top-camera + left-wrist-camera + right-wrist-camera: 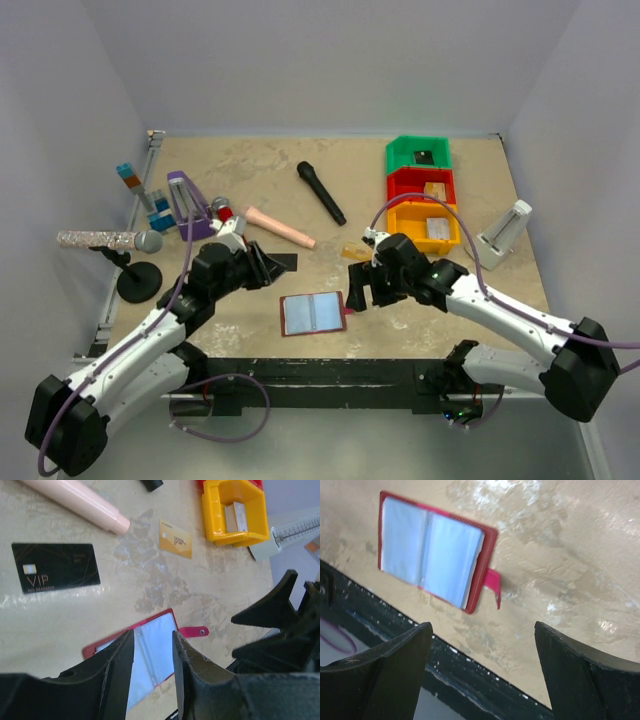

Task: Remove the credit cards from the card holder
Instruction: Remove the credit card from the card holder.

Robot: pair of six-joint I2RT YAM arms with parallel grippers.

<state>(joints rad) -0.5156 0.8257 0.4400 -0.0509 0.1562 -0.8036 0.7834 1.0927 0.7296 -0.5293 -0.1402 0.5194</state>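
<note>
On the left, the left gripper (152, 640) hangs well above the bench (250, 170) with its fingers partly apart and nothing between them. Just beside it a black rectangular credit card with gold lettering (56, 567) lies flat, out of the holder, and a pale pink cylinder (280, 227) lies beyond that. In the middle, the dark red folding card holder (432, 557) lies open and face up, with its pale grey-blue sleeves showing and its small red tab (493, 583) pointing toward the right arm. A tan-gold credit card (175, 539) rests on bare bench farther back. The right gripper (482, 630) hovers beside the tab, spread wide and empty. So at least two cards are out. I cannot tell whether the shiny sleeves hold more, so checking them looks like what remains. The holder sits close to the black strip (330, 370) along the bench's near edge, leaving little room there. The open bench is behind it, short of the yellow plastic bin (212, 515).
</note>
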